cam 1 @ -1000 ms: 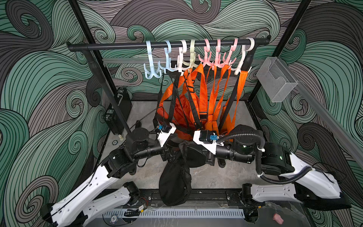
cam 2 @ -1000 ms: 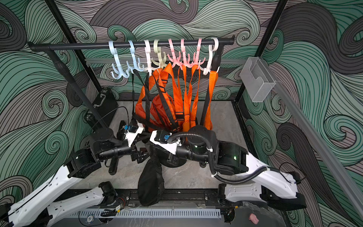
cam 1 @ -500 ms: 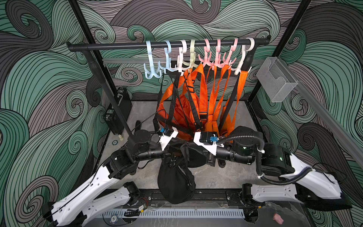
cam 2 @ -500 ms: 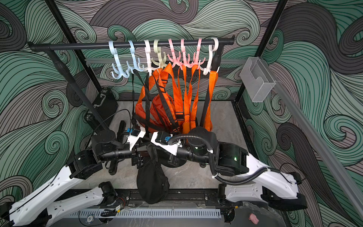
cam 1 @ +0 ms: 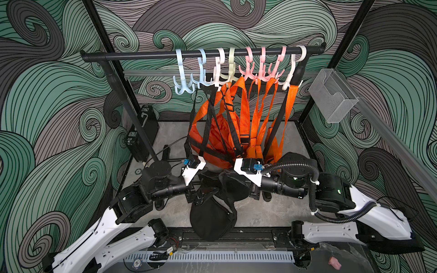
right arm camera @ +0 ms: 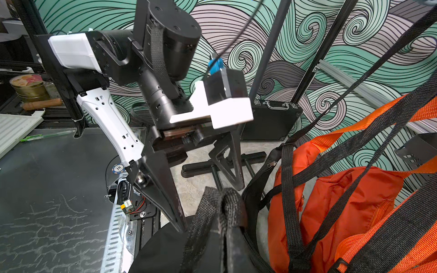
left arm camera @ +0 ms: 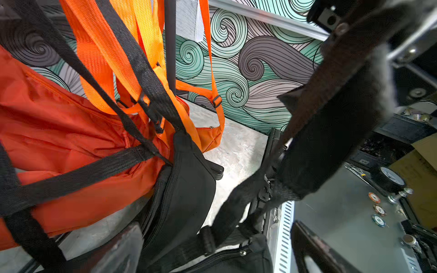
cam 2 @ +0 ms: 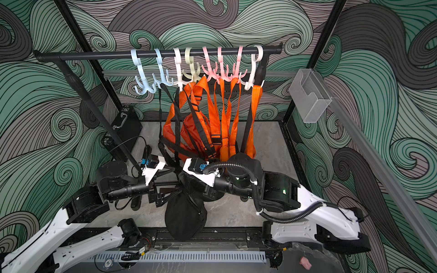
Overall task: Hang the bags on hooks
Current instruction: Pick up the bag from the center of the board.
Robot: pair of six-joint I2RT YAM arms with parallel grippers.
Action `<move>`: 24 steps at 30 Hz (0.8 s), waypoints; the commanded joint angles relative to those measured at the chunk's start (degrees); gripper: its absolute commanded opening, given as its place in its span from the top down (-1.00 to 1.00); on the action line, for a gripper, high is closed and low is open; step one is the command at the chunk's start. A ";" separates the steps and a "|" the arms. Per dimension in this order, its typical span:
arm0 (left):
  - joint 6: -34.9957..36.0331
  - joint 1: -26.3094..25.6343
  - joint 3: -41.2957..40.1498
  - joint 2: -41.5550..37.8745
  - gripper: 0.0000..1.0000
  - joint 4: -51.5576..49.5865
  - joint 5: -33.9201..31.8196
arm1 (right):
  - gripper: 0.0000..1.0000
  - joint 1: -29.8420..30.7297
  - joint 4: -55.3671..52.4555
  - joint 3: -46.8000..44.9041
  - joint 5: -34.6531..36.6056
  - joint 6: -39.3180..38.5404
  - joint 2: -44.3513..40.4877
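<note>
Right end effector (right arm camera: 227,248): clamped on strap (right arm camera: 212,203); partly hidden in top views.
Left end effector (right arm camera: 210,209): spread wide, empty.
Black bag (cam 1: 210,219): rounder than before.

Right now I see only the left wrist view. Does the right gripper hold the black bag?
Observer: Yes. The right wrist view shows the right gripper shut on the black strap.
Operator: And is the left gripper open?
Observer: The left gripper has its jaws wide apart.
Operator: Is any hook free?
Observer: In both top views the light blue hook at the left end of the rail is empty.
</note>
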 commanded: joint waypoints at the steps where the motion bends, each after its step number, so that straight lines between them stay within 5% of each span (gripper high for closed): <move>1: -1.49 -0.42 -1.42 2.78 -0.95 3.28 4.75 | 1.00 0.57 0.61 1.06 -0.62 -0.30 -0.12; 16: 1.68 -0.57 -4.27 2.75 -0.73 4.71 -4.76 | 1.00 1.54 0.66 0.33 -3.00 -0.21 -0.93; 24: 0.52 -0.68 -4.43 5.76 -0.66 8.37 -2.71 | 1.00 1.72 1.46 0.14 -4.94 -0.07 -1.14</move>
